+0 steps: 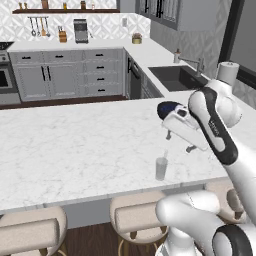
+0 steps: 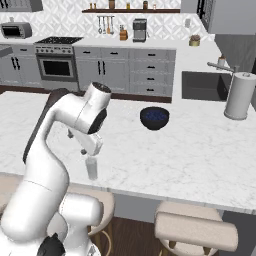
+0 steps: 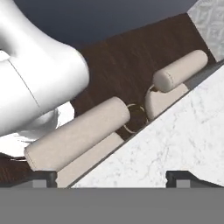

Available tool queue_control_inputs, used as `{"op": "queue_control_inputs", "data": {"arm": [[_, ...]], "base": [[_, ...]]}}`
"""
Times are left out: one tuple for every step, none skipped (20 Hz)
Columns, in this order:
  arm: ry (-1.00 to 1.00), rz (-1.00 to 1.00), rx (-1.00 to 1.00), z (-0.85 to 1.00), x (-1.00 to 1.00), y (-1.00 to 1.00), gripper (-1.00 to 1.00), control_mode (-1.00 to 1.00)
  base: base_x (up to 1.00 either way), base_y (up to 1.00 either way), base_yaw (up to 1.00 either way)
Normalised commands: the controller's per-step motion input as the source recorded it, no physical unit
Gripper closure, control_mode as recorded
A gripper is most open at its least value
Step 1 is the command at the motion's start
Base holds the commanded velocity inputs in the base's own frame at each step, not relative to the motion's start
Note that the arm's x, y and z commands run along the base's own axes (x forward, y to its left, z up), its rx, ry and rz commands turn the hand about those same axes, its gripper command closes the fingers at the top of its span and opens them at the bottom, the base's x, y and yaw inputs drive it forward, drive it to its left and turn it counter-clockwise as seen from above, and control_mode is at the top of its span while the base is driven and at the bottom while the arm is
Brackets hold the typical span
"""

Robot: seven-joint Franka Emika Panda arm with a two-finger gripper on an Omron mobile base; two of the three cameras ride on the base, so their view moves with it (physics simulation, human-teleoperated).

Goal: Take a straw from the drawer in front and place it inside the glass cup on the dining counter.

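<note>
Gripper [image 1: 178, 142] spread wide above glass cup [image 1: 161, 168] on dining counter [image 1: 75, 150].

Glass cup [image 1: 161, 168] near dining counter [image 1: 75, 150] edge, open pincer [image 1: 179, 142] just above.

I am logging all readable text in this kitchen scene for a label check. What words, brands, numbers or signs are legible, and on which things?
None can be read.
White robot arm: a faint dark mark along its link, too blurred to read.
Clear glass cup, dark blue round bowl, tall white paper-towel roll, black coffee maker: no lettering visible.
</note>
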Motion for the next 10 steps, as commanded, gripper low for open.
{"op": "queue_control_inputs", "data": {"arm": [[-0.72, 0.00, -0.50, 0.66, -1.00, 0.44, -1.00, -1.00], [-0.69, 0.01, -0.49, 0.58, -1.00, 0.45, -1.00, -1.00], [-0.66, 0.01, -0.47, 0.55, -1.00, 0.51, -1.00, -1.00], [-0.60, 0.02, -0.45, 0.51, -1.00, 0.54, -1.00, -1.00], [-0.55, 0.03, -0.43, 0.47, -0.97, 0.54, -1.00, -1.00], [-0.49, 0.05, -0.38, 0.45, -0.94, 0.51, -1.00, -1.00], [-0.42, 0.06, -0.33, 0.46, -0.92, 0.48, -1.00, -1.00], [-0.38, 0.07, -0.30, 0.44, -0.90, 0.44, -1.00, -1.00], [-0.30, 0.07, -0.25, 0.41, -0.83, 0.39, -1.00, -1.00], [-0.24, 0.08, -0.21, 0.34, -0.72, 0.34, -1.00, -1.00]], "base": [[0.00, 0.00, 0.00], [0.00, 0.00, 0.00], [0.00, 0.00, 0.00], [0.00, 0.00, 0.00], [0.00, 0.00, 0.00], [0.00, 0.00, 0.00], [0.00, 0.00, 0.00], [0.00, 0.00, 0.00], [0.00, 0.00, 0.00], [0.00, 0.00, 0.00]]}}
